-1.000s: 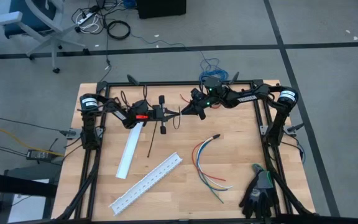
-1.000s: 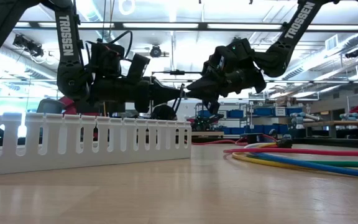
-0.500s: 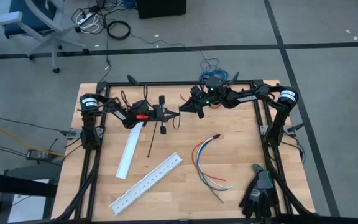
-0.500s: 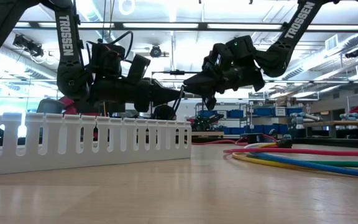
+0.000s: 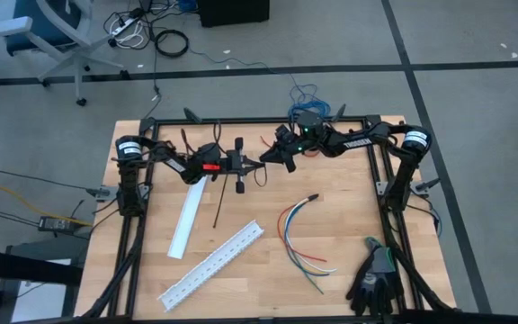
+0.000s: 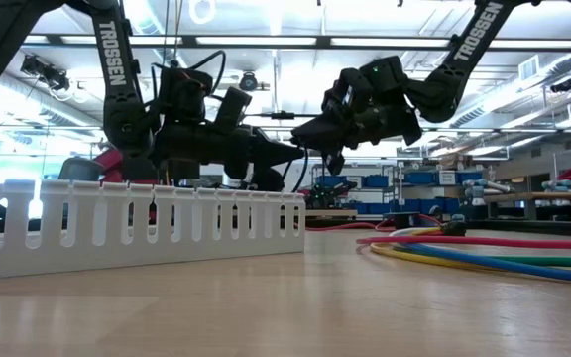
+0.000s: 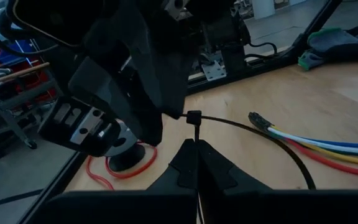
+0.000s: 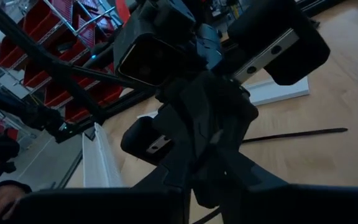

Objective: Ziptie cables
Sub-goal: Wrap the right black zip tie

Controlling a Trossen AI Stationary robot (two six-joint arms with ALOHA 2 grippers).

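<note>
Grey workshop floor surrounds the wooden table [image 5: 340, 234], where the cables [image 5: 297, 236] lie loose near the right front, well apart from both arms. Raised over the table's far middle, the left gripper [image 5: 241, 164] is clamped tight on a black zip tie [image 7: 247, 127], nose to nose with the right gripper [image 5: 271, 160], whose fingers stand narrow. Light and floppy, the wires would splay; their black-sleeved end [image 5: 312, 196] looks the firmest hold. The left wrist view shows the tie's looped head [image 7: 193, 116]; from above the loop shows too.
</note>
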